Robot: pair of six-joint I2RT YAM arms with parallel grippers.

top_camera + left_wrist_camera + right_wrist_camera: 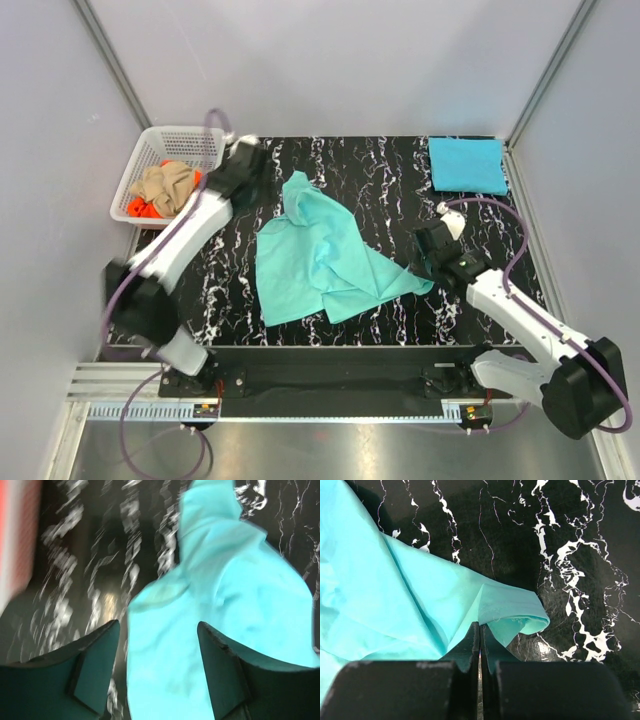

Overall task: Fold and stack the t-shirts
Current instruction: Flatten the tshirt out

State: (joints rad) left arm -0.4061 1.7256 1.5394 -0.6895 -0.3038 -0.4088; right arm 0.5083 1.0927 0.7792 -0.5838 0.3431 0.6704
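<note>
Across the middle of the black marbled table (400, 180) the mint-teal t-shirt (315, 255) lies crumpled. At the far left corner, a white lattice basket (135, 172) holds a tan t-shirt (168, 185) and an orange t-shirt (140, 208). A folded sky-blue t-shirt (467, 164) sits far right. The left gripper (159, 625) hangs spread over the teal cloth, and the right gripper (480, 627) pinches its right corner.

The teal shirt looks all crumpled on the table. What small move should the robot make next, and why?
Probably lower the left end effector and close it on the far edge of the teal shirt. The right end effector is shut on a near corner, the left one hangs open over the cloth, and the shirt lies bunched; two grips could spread it flat.
</note>
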